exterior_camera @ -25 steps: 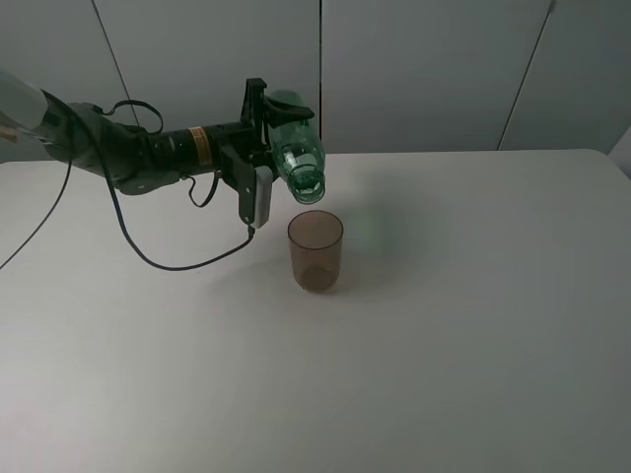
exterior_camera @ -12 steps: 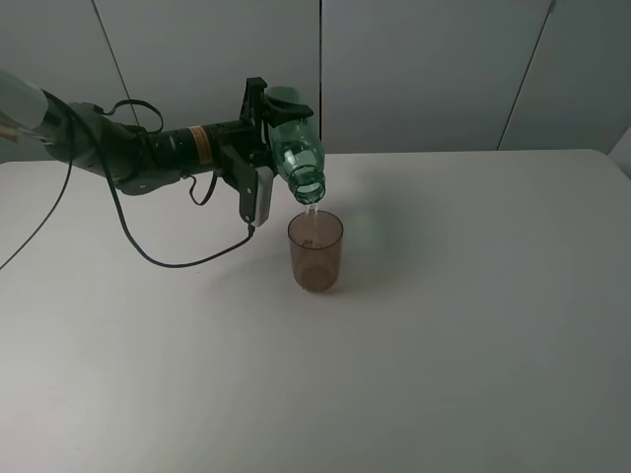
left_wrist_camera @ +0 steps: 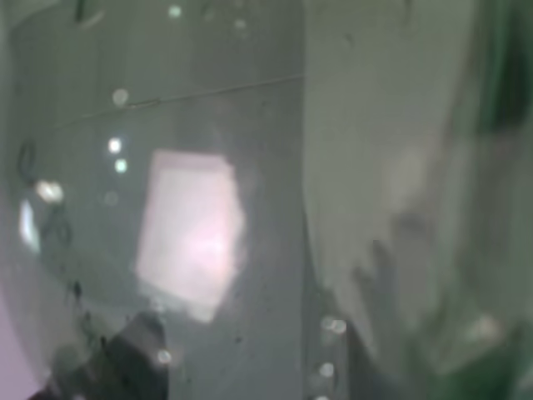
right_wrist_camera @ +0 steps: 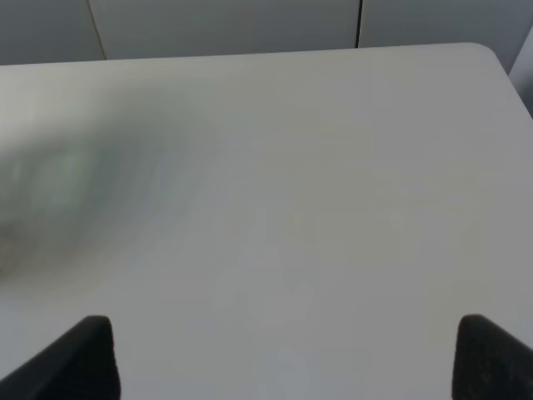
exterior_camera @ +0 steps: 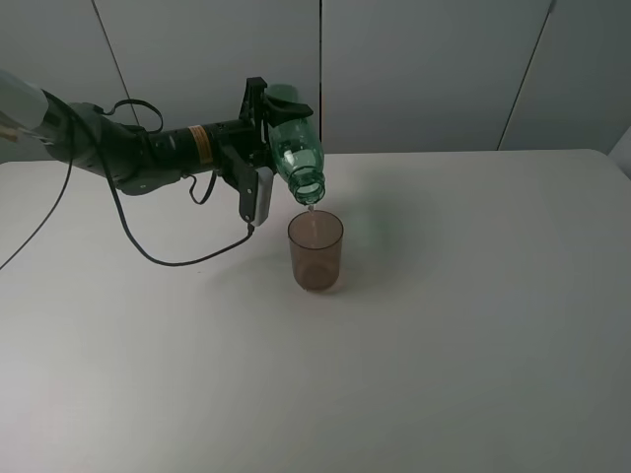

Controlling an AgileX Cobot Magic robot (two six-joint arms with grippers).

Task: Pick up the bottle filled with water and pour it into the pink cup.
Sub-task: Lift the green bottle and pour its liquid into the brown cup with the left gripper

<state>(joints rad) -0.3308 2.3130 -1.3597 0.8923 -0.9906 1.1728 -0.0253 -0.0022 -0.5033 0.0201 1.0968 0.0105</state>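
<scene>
One bottle, one cup: where is each? asks Mia.

Tom: Upper left of centre in the high view, the green see-through bottle (exterior_camera: pixel 294 148) hangs steeply tipped. Its open mouth points down just above the pink cup (exterior_camera: pixel 315 251). That cup stands upright on the white table (exterior_camera: pixel 473 325), near mid-frame.

Mia: What has hold of it?

Tom: Reaching in from the left edge, the left claw (exterior_camera: pixel 271 148) is clamped tight across the bottle's body. Only its own camera shows the right claw (right_wrist_camera: pixel 287 358): tips spread wide, nothing between them.

Mia: Is it pouring?

Tom: A faint thread of water (exterior_camera: pixel 313 209) seems to fall from mouth to cup. To pour well, I'd centre the mouth over the cup without touching its rim. I'd deepen the tilt slowly, so nothing gushes past the rim or nudges the light cup.
</scene>
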